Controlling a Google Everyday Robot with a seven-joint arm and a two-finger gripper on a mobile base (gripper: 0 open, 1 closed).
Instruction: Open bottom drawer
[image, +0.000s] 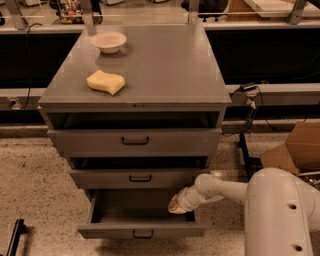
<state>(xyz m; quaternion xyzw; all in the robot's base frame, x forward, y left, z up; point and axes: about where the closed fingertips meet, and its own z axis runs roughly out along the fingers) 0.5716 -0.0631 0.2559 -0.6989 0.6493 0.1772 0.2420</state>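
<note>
The bottom drawer is the lowest of three grey drawers in the cabinet. It stands pulled out, its dark inside showing, with a small dark bar handle at the centre of its slim front. My gripper is at the end of the white arm that reaches in from the right. It hovers over the right side of the open drawer, just under the middle drawer, and is off the drawer's front.
The top drawer is above. A yellow sponge and a white bowl sit on the cabinet top. A cardboard box lies on the floor at right. My white body fills the lower right.
</note>
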